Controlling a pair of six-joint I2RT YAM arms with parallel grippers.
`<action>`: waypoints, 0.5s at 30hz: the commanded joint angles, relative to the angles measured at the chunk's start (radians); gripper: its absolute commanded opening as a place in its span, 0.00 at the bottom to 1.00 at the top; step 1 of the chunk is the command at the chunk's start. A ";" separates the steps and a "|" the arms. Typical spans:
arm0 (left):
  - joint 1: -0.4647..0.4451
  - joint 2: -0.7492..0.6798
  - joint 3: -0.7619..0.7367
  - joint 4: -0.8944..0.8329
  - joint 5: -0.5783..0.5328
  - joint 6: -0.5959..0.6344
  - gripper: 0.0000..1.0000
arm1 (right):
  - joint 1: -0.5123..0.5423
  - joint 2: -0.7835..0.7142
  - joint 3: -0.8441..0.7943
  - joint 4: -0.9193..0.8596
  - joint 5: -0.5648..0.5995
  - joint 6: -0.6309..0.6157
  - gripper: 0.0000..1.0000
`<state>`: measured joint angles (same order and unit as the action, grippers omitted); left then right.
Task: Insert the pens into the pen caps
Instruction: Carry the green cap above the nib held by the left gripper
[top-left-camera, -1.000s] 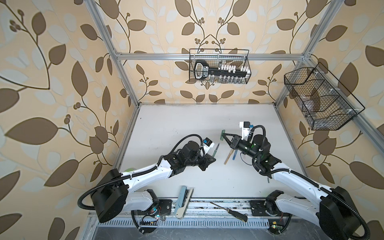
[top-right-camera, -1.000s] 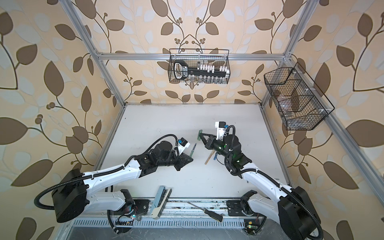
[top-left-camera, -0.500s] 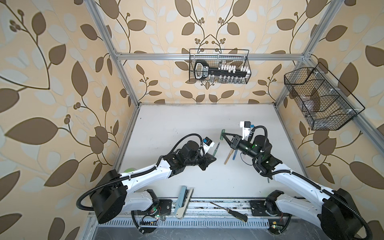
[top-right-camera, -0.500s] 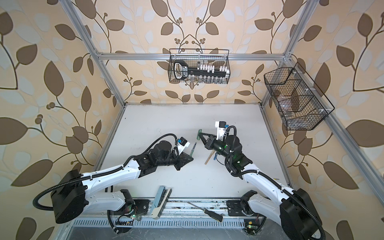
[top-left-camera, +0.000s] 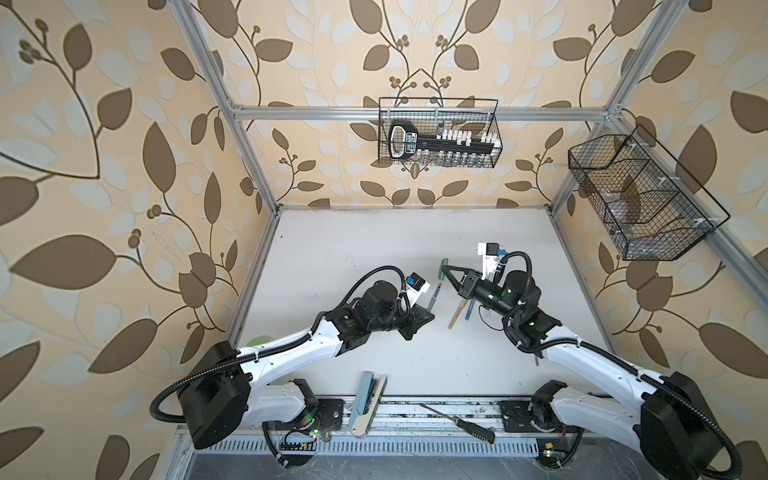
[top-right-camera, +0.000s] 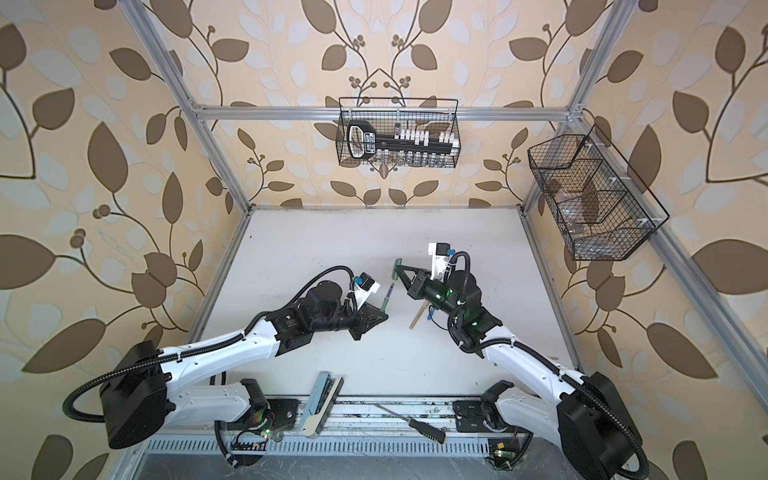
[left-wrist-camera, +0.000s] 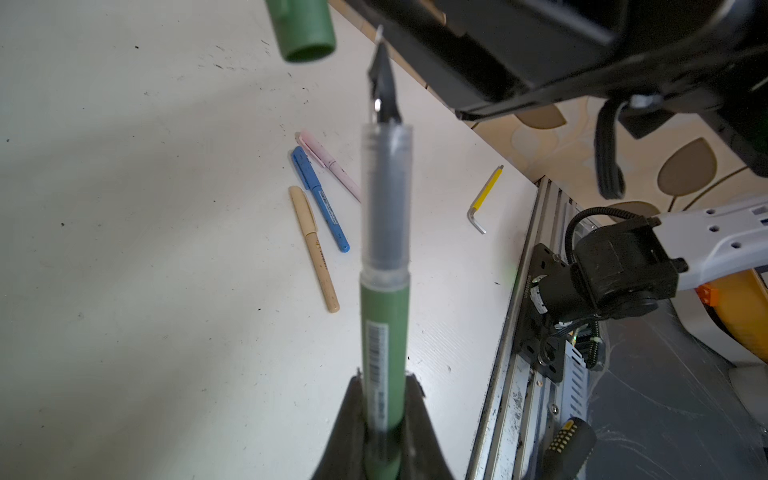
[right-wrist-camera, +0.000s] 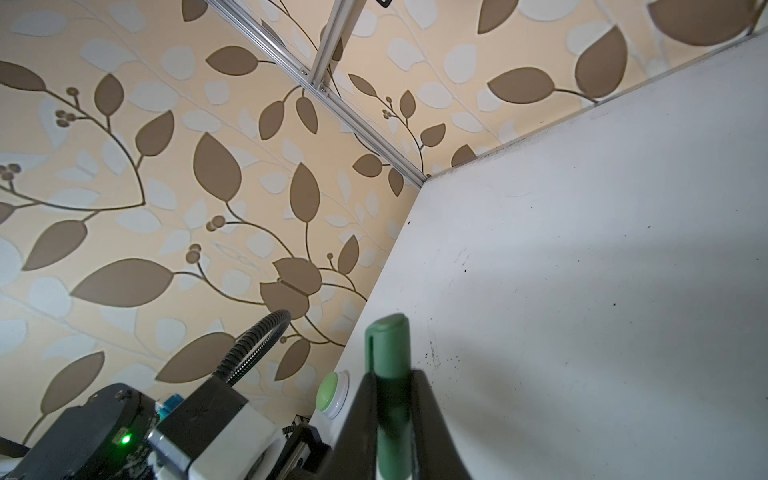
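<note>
The left end effector (left-wrist-camera: 384, 388) is pinching the green pen (left-wrist-camera: 384, 316) low on its barrel, with the bare dark tip aimed toward the back edge of the surface (left-wrist-camera: 124, 208). The right end effector (right-wrist-camera: 392, 376) is pinching the green cap (right-wrist-camera: 388, 345) in the air, its open mouth facing the pen. Tip and mouth are near but apart, and the left wrist view shows them out of line. The step in hand looks like alignment. Next, the two axes need matching, then a straight push until the cap seats. The tan pen (left-wrist-camera: 313, 249), blue pen (left-wrist-camera: 320, 199) and pink pen (left-wrist-camera: 330, 164) lie side by side beneath the right arm, seemingly capped.
</note>
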<state>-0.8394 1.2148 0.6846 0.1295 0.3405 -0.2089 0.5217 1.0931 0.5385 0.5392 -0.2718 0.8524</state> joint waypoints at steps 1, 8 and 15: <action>-0.012 -0.031 0.031 0.043 0.006 0.001 0.02 | 0.008 -0.024 0.018 0.016 0.016 -0.005 0.15; -0.012 -0.021 0.034 0.045 0.015 -0.001 0.02 | 0.011 -0.061 0.013 0.027 0.048 -0.018 0.15; -0.012 -0.020 0.029 0.049 0.011 -0.004 0.02 | 0.017 -0.060 0.011 0.038 0.036 -0.017 0.15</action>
<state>-0.8394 1.2125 0.6846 0.1329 0.3405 -0.2100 0.5301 1.0344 0.5385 0.5495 -0.2428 0.8402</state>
